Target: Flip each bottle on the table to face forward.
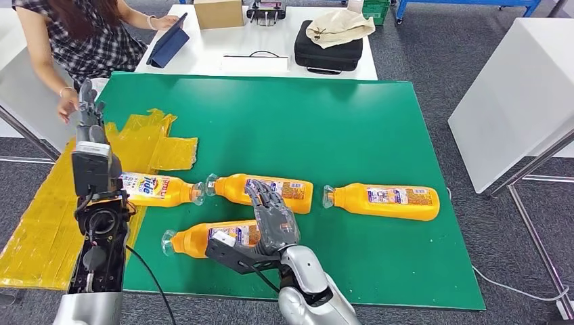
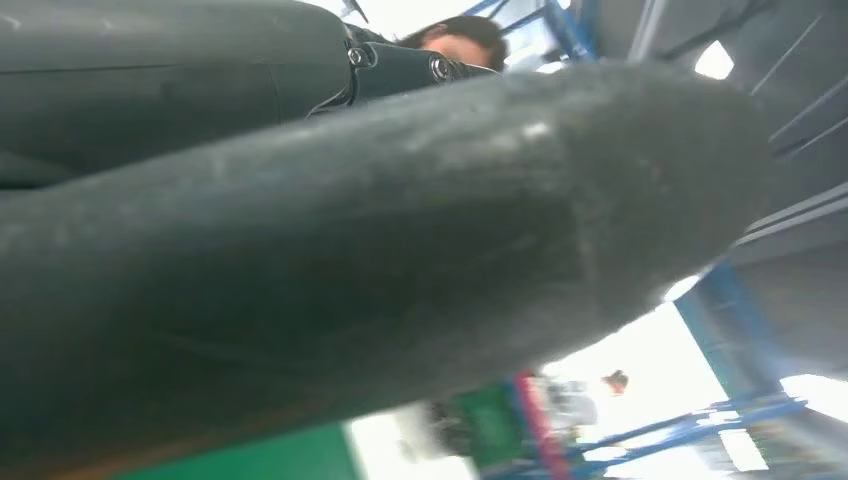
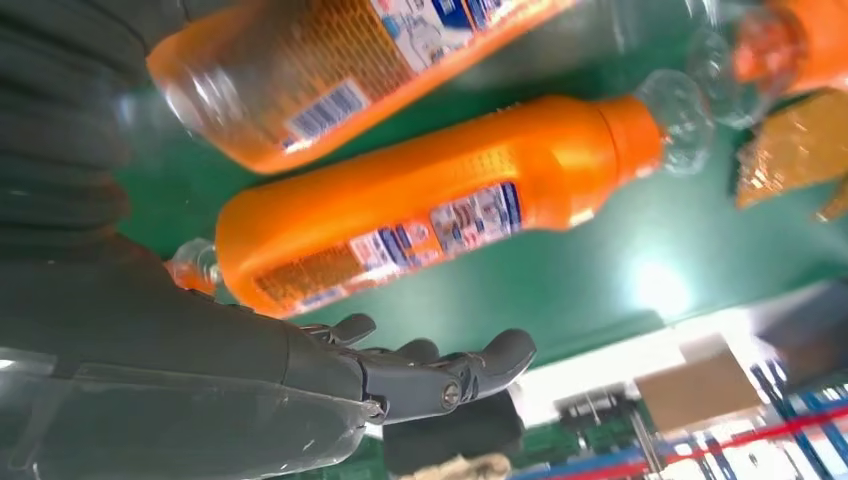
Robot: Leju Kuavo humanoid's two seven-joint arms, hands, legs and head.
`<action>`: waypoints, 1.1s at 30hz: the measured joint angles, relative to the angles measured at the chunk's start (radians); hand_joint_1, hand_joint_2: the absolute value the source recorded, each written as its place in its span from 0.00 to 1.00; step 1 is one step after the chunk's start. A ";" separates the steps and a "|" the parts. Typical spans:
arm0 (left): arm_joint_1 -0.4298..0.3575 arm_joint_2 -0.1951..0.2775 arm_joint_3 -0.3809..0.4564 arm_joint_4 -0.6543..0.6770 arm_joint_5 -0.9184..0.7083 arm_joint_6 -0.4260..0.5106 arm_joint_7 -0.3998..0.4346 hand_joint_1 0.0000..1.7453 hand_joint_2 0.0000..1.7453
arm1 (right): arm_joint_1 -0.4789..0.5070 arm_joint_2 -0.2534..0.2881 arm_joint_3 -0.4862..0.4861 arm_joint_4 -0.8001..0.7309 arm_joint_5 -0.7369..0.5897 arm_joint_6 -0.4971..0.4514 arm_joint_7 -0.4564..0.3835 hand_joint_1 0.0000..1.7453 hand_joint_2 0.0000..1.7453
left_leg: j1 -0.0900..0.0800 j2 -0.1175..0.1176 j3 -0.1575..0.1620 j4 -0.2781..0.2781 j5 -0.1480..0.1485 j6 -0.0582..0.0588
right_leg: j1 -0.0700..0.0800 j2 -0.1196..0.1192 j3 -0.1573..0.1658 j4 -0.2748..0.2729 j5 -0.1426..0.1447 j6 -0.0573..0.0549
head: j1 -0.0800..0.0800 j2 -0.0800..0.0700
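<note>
Several orange bottles lie on their sides on the green mat (image 1: 304, 122). The left bottle (image 1: 157, 189) shows its front label. The middle bottle (image 1: 264, 191) (image 3: 430, 220) and the right bottle (image 1: 382, 202) show their printed back labels. The near bottle (image 1: 203, 239) (image 3: 350, 70) lies closest to me, its base end beside my right hand (image 1: 274, 220). That hand hovers with its fingers (image 3: 440, 375) stretched out towards the middle bottle and holds nothing. My left hand (image 1: 86, 112) (image 2: 400, 250) is raised over the mat's left edge, fingers up and empty.
Crumpled yellow plastic sheets (image 1: 152, 145) (image 3: 790, 150) cover the mat's left side and hang off it. A person (image 1: 88, 34) sits at the back left with a tablet. The white table (image 1: 203, 57) behind holds a black case (image 1: 328, 51) and a cardboard box (image 1: 218, 12). Another white table (image 1: 514, 101) stands at the right.
</note>
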 joint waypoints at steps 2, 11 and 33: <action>-0.001 -0.005 0.001 -0.025 0.061 -0.015 -0.016 0.00 0.00 | -0.022 0.009 0.006 0.046 -0.020 0.000 0.010 0.00 1.00 | 0.000 0.000 0.000 0.000 0.000 0.000 | 0.000 0.000 0.000 0.000 0.000 0.000 | 0.000 0.000; -0.025 -0.009 -0.011 -0.033 0.128 0.005 -0.069 0.00 0.00 | -0.079 0.027 0.094 0.158 -0.119 0.008 0.026 0.00 1.00 | 0.000 0.000 0.000 0.000 0.001 0.000 | 0.000 0.000 0.000 0.000 0.000 0.000 | 0.000 0.000; -0.108 0.020 -0.087 0.083 0.212 0.041 -0.092 0.00 0.00 | -0.112 0.031 0.168 0.320 -0.020 0.194 0.143 0.00 1.00 | 0.000 0.000 0.003 0.000 0.000 0.000 | -0.001 0.000 0.003 0.000 0.000 0.000 | 0.000 0.000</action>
